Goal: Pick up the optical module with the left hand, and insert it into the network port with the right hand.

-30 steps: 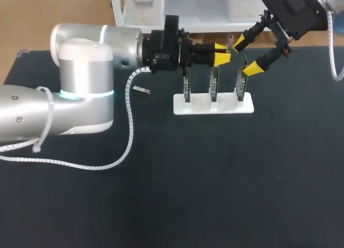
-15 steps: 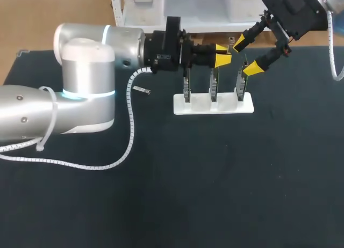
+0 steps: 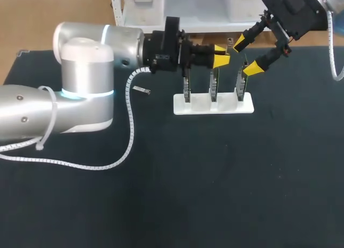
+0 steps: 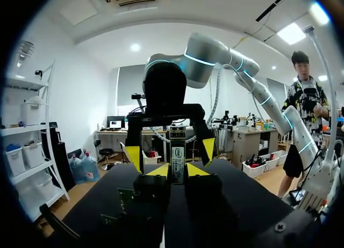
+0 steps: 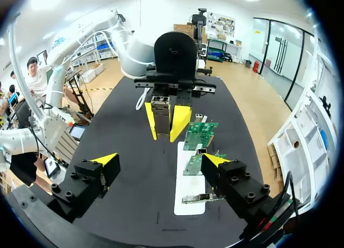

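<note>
Handover at upper centre: our left gripper (image 3: 220, 53) clamped the optical module (image 4: 177, 161); our right gripper (image 3: 246, 56), spread wide, we judged, needed to close squarely on its free end.

**A:** What sort of place is this showing?

**B:** It is looking like a robotics lab doing electronics work. Two robot arms, the left arm (image 3: 80, 92) and the right arm (image 3: 293, 14), are hanging over a black table (image 3: 215, 194).

**A:** What else is pointing to that?

**B:** A white stand (image 3: 213, 104) is holding green circuit boards (image 5: 200, 134) upright in a row. The left gripper (image 4: 176, 169) is clamping a small optical module (image 4: 177, 151) between its yellow tips.
</note>
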